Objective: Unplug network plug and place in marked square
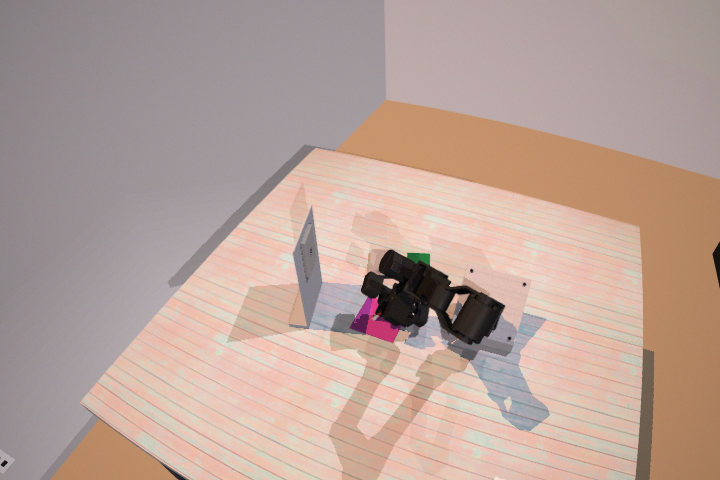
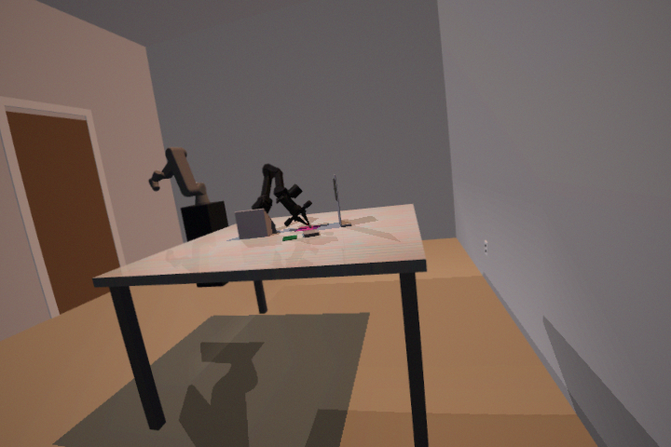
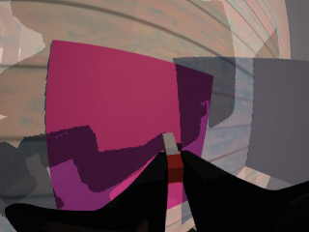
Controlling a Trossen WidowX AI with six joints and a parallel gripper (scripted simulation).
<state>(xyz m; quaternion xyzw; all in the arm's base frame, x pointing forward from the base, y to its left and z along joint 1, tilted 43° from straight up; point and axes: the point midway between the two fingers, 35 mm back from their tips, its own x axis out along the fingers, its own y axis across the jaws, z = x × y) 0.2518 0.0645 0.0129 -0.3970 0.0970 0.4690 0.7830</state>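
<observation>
My gripper (image 3: 173, 158) (image 1: 384, 310) (image 2: 303, 222) is shut on the small network plug (image 3: 173, 155), whose grey tip and red body show between the black fingertips in the wrist view. It hangs low over the magenta marked square (image 3: 110, 103) (image 1: 384, 330) (image 2: 306, 228) on the table. The plug is out of the socket; the grey upright panel (image 1: 309, 266) (image 2: 335, 197) stands to the left of the square, apart from the gripper. In the top and exterior views the plug itself is hidden by the arm.
A green patch (image 1: 418, 258) (image 2: 289, 237) lies on the table behind the arm. The arm's base plate (image 1: 499, 288) sits to the right of the square. A grey box (image 2: 252, 223) stands on the table. A second arm on a black pedestal (image 2: 203, 218) stands beyond the table.
</observation>
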